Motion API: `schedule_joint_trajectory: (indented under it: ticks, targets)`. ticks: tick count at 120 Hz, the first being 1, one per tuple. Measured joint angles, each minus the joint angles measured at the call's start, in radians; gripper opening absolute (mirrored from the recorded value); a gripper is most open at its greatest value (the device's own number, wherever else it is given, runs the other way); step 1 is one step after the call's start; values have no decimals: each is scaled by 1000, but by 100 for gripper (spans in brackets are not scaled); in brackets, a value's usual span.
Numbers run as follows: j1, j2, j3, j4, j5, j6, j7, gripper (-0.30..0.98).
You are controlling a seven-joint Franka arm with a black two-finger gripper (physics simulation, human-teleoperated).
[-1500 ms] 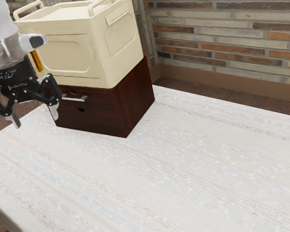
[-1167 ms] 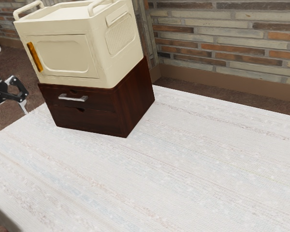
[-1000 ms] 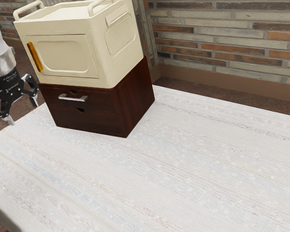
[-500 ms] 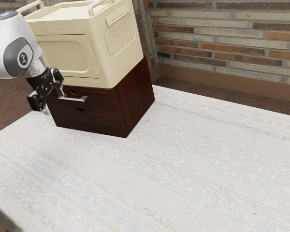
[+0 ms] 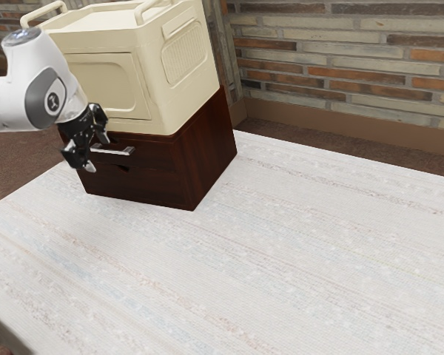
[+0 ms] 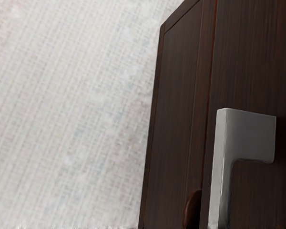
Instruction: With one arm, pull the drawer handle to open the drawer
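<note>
The tool [image 5: 96, 153] is released, its two fingers spread apart at the exterior view's left end of the silver drawer handle [image 5: 120, 151], one at the upper side and the other at the lower; whether either touches it I cannot tell. The handle sits on the upper drawer [image 5: 159, 157] of a dark wooden cabinet [image 5: 209, 148], that drawer shut above the lower drawer [image 5: 144, 186], at the far left of the pale, striped bench [image 5: 266, 251]. A cream box [image 5: 107, 81] with raised rails rests on the cabinet, and a brick wall [image 5: 355, 66] stands beyond at the far right.
</note>
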Motion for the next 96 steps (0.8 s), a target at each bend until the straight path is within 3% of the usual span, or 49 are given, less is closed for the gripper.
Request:
schedule_joint_trajectory:
  ticks: [26, 96]
  targets:
    - [-3, 2, 0, -18, -25, 26, -19, 45]
    - [-1, -79, 1, -151, -36, 80, -44, 12]
